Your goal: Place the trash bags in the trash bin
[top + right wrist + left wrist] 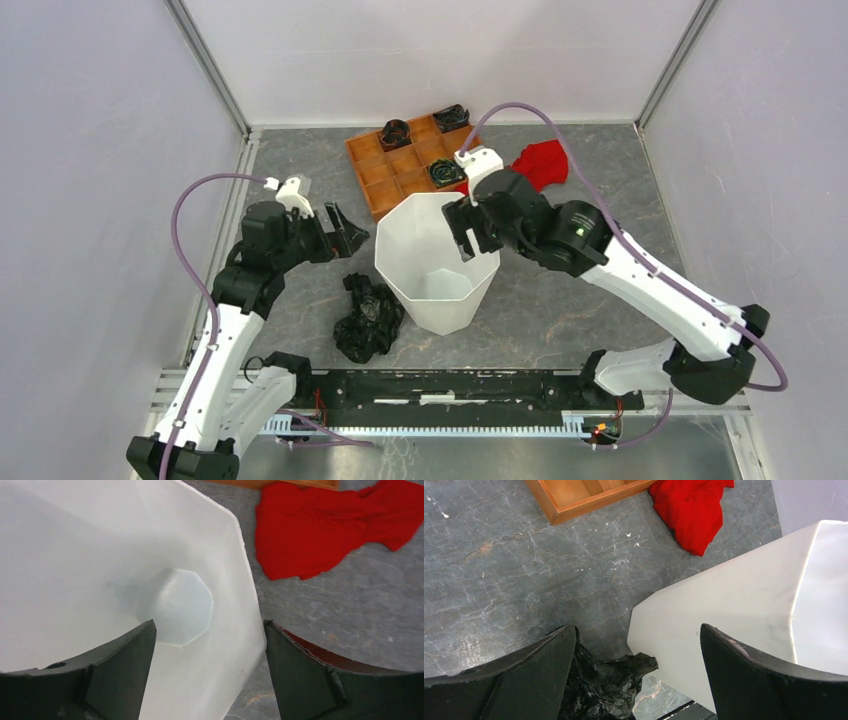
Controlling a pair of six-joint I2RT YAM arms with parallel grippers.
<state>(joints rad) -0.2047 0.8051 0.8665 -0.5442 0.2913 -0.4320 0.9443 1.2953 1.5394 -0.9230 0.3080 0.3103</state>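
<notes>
One wrist view shows trash bags (600,687).

Crumpled black bag (368,318), upright bin (440,305), seemingly empty

Wide-apart jaws on left gripper (347,232) and right gripper (466,236) alike

The grey marbled table (570,300) carries four things. A white bin (440,300) stands upright near the middle. A crumpled black bag (368,318) lies in a heap just beside the bin's base, to its left and slightly nearer. An orange-brown compartment tray (378,172) sits flat on the far side behind the bin. A red cloth (540,163) lies bunched just right of the tray.
</notes>
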